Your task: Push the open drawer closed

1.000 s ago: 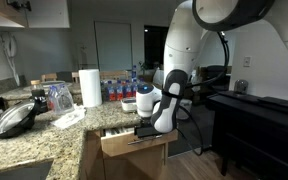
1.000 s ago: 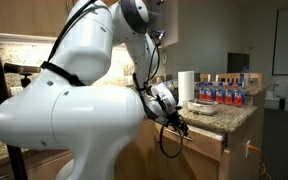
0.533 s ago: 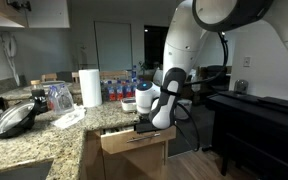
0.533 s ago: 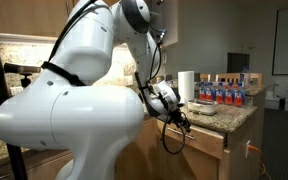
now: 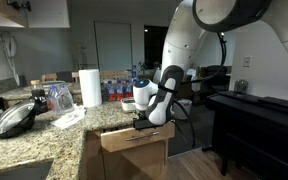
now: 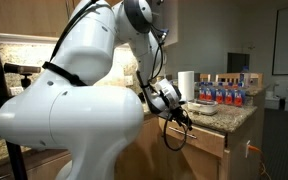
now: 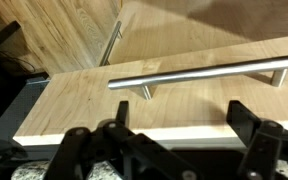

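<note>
granite counter (image 5: 24,145) runs along the kitchen in an exterior view, carrying a paper towel roll (image 5: 90,87). the drawer (image 5: 134,140) juts out part open under the counter's end, and the end effector (image 5: 144,124) sits at the top edge of its front. the finger spacing is unclear from here.

in an exterior view from behind the arm, the end effector (image 6: 181,122) is low beside the counter (image 6: 234,115) and against the drawer (image 6: 206,143), half hidden by the white arm.

wrist view: the drawer (image 7: 104,105) front fills the picture, with its bar handle (image 7: 214,72) running across. the end effector (image 7: 169,150) has its fingers (image 7: 249,128) set wide apart, gripping nothing, along the front's upper edge.

to push well, i judge the contact should be flat on the front and near its middle, so the drawer runs straight on its slides without skewing. push level, in line with the travel, not downward. slow near the end so the front meets the cabinet softly, and keep the fingers out of the gap under the counter lip.
</note>
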Controlling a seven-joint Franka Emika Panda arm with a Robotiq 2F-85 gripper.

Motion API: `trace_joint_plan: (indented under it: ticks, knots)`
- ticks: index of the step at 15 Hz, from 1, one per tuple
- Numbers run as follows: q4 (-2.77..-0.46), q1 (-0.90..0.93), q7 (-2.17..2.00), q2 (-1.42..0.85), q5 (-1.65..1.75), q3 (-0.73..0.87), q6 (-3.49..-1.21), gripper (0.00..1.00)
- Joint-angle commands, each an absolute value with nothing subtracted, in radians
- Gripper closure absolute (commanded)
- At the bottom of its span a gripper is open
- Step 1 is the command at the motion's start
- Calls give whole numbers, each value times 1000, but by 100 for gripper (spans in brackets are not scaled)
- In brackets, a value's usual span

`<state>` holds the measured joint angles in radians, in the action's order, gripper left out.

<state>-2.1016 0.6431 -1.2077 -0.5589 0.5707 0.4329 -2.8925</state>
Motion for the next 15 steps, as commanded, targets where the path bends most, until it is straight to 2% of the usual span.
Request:
trace_joint_plan:
  ticks: [1,15]
  knots:
    - [-2071,591,-1156,-572,546,383,-2852,0]
    - [-1912,465,-1107,-679,531,282,-2787,0]
